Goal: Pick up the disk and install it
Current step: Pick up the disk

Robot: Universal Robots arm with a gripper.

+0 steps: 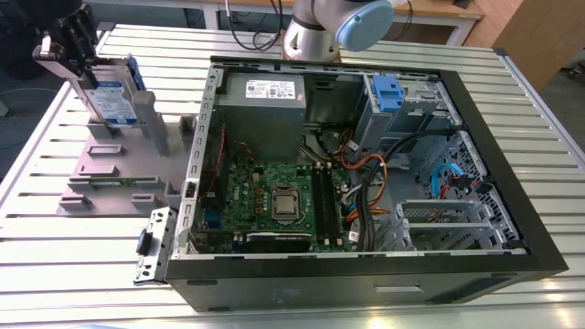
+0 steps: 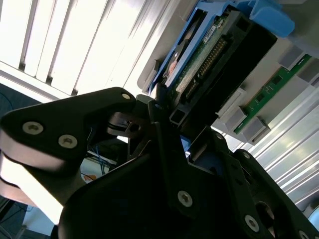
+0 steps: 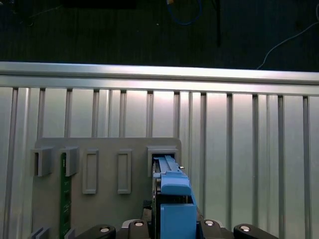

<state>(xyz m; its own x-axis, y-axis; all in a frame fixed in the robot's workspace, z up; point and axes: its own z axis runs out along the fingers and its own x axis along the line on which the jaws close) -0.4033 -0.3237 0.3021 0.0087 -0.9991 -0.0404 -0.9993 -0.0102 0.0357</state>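
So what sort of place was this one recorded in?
Probably a robotics lab or workshop bench for computer assembly: an open desktop computer case sits on a slotted metal table, beside a grey parts stand where the gripper holds the disk.

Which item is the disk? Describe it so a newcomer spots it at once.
Find the open computer case; on the exterior view's left of it sits a grey plastic stand. At that stand, in the jaws of the gripper, is the disk: a flat silver slab on edge, set apart by its blue bracket and white-and-blue label.
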